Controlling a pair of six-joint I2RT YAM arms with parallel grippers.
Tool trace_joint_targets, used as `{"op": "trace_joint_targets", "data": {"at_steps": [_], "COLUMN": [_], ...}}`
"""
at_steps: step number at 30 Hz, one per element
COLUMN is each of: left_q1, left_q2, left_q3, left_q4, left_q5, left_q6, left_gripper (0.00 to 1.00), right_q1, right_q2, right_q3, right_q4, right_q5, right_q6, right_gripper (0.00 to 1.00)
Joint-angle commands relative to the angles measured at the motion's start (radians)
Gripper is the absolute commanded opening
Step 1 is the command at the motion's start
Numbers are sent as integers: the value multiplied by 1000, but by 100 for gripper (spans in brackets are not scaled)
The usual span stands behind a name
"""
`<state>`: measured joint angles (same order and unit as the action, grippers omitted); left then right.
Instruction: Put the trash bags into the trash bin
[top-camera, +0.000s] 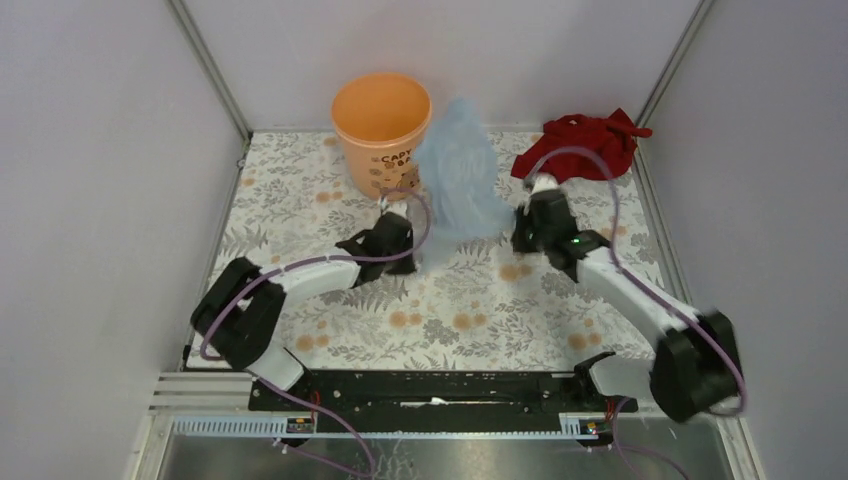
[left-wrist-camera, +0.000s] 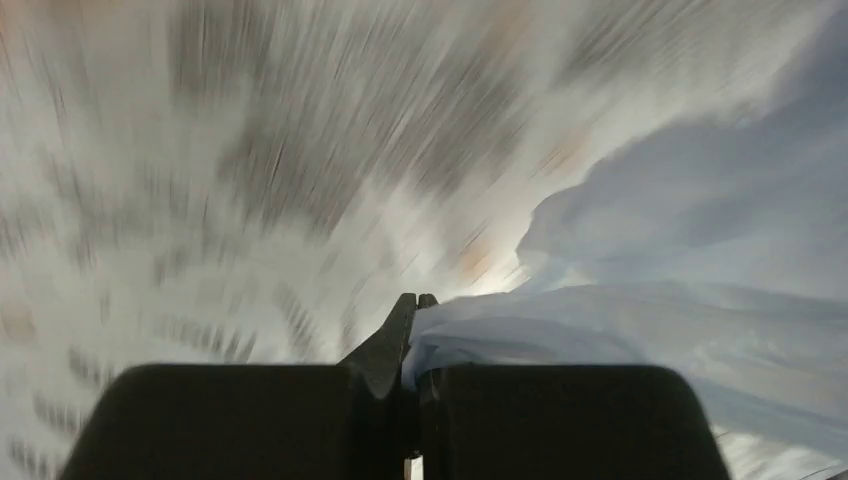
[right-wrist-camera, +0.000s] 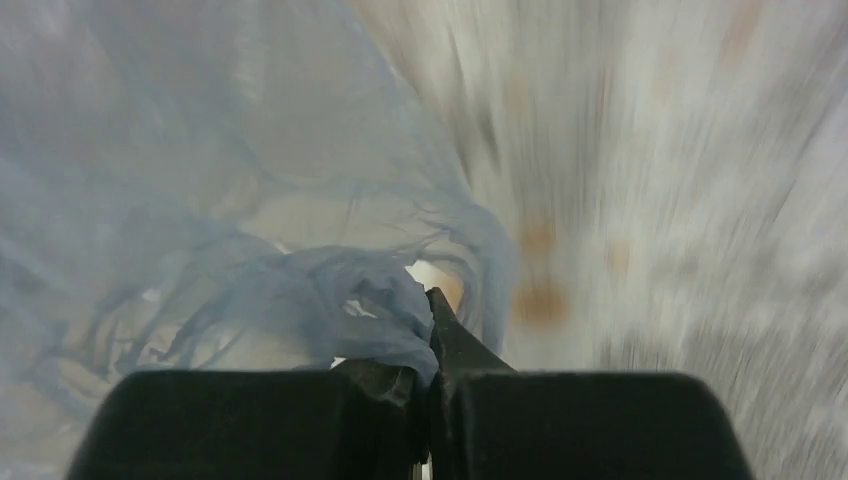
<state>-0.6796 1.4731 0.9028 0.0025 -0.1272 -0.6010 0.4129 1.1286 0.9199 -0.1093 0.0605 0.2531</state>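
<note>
The pale blue translucent trash bag (top-camera: 462, 170) billows up between my two grippers, just right of the orange bucket (top-camera: 381, 130) with its lettering at the back. My left gripper (top-camera: 412, 232) is shut on the bag's left edge; the film (left-wrist-camera: 640, 330) bunches out from between its closed jaws. My right gripper (top-camera: 520, 228) is shut on the bag's right edge; crumpled film (right-wrist-camera: 330, 310) covers its left finger. Both wrist views are motion-blurred. The bucket's inside looks empty from above.
A dark red cloth (top-camera: 585, 145) lies at the back right corner behind my right arm. The flower-patterned table cover (top-camera: 440, 310) is bounded by grey walls and metal frame posts on the left, back and right.
</note>
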Motion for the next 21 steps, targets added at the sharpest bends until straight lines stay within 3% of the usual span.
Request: {"op": "trace_joint_targets", "data": {"at_steps": [1, 6, 8, 9, 10, 12, 14, 16, 17, 19, 21], "left_q1": [23, 42, -6, -54, -109, -203, -214, -188, -154, -59, -31], "left_q2": [-14, 166, 144, 100, 33, -124, -241, -273, -253, -174, -108], "left_q3": [167, 955, 1132, 1142, 1092, 853, 589, 358, 278, 133, 4], "left_q4": [-93, -320, -280, -224, -151, 45, 156, 86, -8, -164, -243], "left_q5": [112, 305, 332, 317, 297, 215, 59, -178, -192, -65, 4], "left_q6": [-44, 56, 120, 190, 269, 396, 364, 244, 144, 4, -83], "left_gripper": [0, 0, 0, 0, 0, 0, 0, 0, 0, 0, 0], "right_q1": [7, 6, 8, 8, 10, 10, 9, 10, 10, 10, 12], "right_q2": [43, 268, 274, 247, 191, 26, -150, -208, -203, -133, -49], "right_q3": [71, 817, 1022, 1058, 1045, 857, 588, 330, 225, 59, -60], "right_q4": [-192, -493, -546, -523, -481, -279, -68, -35, -49, -138, -236], "right_q5": [-36, 84, 64, 41, -1, -45, -43, -37, -29, -39, -99], "right_q6": [38, -103, -130, -145, -163, -171, -139, -101, -73, -3, 41], "right_gripper": [0, 0, 0, 0, 0, 0, 0, 0, 0, 0, 0]}}
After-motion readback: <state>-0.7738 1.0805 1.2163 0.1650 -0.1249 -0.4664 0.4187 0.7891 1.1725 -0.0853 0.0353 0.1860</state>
